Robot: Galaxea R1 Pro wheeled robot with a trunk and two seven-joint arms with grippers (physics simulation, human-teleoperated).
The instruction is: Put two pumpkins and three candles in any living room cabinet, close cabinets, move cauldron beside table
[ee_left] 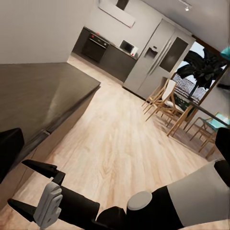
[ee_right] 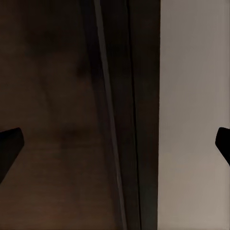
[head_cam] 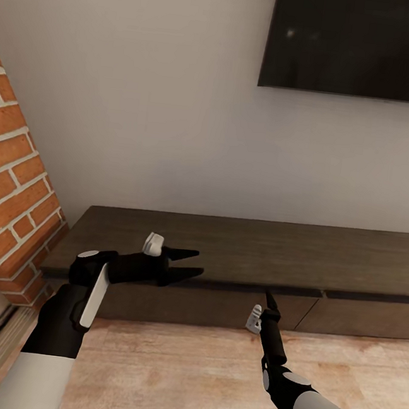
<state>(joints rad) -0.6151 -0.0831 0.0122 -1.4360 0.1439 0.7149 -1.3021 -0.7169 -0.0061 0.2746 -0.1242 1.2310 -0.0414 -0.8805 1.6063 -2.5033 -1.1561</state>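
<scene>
The long dark-brown cabinet runs along the wall, and its drawer fronts look shut. My left gripper hovers open over the cabinet's left front edge with nothing between its fingers. My right gripper points at the drawer front just below the top edge and holds nothing. Its fingertips stand wide apart in the right wrist view, which faces the cabinet close up. The left wrist view shows the right gripper open beside the cabinet top. Pumpkins, candles and cauldron are out of view.
A red brick fireplace stands close at the left. A dark TV hangs on the wall above the cabinet. Wood floor lies in front. The left wrist view looks across to dining chairs and a kitchen.
</scene>
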